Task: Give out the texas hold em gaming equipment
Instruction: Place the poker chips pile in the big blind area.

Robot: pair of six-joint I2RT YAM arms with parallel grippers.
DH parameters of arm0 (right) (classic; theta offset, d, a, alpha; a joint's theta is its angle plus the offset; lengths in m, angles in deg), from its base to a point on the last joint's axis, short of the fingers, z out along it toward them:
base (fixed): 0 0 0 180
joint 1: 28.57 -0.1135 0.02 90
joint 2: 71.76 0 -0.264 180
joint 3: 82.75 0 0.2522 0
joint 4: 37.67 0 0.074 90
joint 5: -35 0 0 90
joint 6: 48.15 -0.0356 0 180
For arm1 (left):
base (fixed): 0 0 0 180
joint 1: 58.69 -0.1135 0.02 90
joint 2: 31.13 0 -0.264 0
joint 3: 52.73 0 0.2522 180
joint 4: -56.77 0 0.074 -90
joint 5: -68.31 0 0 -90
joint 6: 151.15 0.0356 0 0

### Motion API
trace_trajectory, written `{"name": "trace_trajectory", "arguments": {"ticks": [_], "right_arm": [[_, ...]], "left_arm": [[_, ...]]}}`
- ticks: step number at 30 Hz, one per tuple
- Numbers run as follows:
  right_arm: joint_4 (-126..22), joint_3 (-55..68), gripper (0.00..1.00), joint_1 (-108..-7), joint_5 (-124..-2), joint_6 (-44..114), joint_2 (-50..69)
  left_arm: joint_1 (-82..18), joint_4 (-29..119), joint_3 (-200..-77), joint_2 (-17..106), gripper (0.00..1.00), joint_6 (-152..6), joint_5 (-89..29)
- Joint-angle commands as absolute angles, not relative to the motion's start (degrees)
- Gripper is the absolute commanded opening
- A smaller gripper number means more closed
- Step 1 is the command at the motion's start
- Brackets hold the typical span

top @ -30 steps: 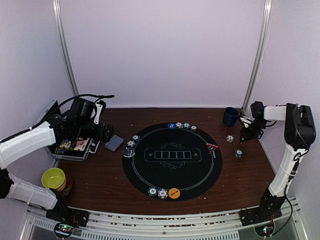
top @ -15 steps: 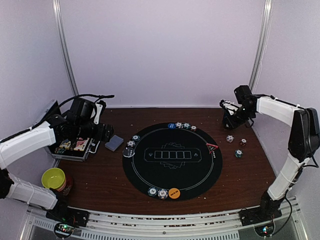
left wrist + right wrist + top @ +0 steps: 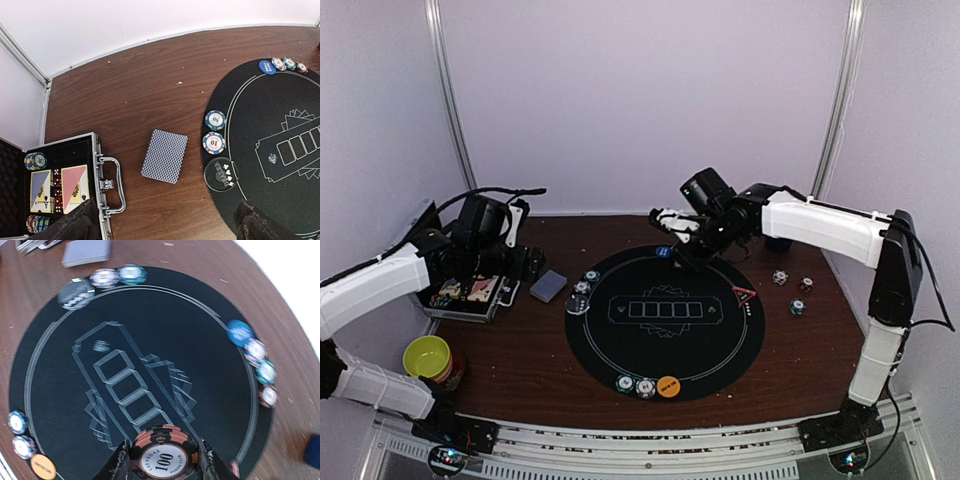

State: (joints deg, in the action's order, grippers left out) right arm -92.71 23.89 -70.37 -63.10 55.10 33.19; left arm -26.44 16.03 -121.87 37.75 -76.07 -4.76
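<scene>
A stack of black-and-orange "100" poker chips (image 3: 162, 456) sits between the fingers of my right gripper (image 3: 162, 462), which is shut on it. That gripper (image 3: 692, 247) hangs over the far edge of the round black mat (image 3: 665, 345). My left gripper (image 3: 166, 231) is open above the bare table between the case and the mat. Just ahead of it lies the grey-blue card deck (image 3: 164, 156). Two chips (image 3: 215, 120) and a dealer button (image 3: 221, 173) line the mat's left rim. A blue button (image 3: 663, 252), an orange button (image 3: 668, 385) and a red triangle marker (image 3: 744, 294) lie on the mat.
An open metal case (image 3: 102, 185) with cards and chips stands at the left. A yellow-green bowl (image 3: 427, 356) sits near the left arm's base. Three loose chips (image 3: 798, 307) lie on the wood right of the mat. A dark blue cup (image 3: 314, 451) is at the far right.
My right arm has swung left from the table's right side, past the cup, to over the mat's far edge. The left arm has not moved.
</scene>
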Motion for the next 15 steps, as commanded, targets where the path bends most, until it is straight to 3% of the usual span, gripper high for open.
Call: {"name": "trace_trajectory", "arguments": {"ticks": [1, 15], "right_arm": [[-93.92, 28.03, 0.33, -79.11, -61.96, 53.1, 38.75], [-92.01, 33.1, 0.32, -93.67, -64.06, 52.04, 49.61]], "left_arm": [[-26.41, 18.39, -121.36, 35.6, 0.98, -76.05, -2.36], [-27.33, 18.51, -121.14, 33.58, 0.98, -76.27, 0.81]]}}
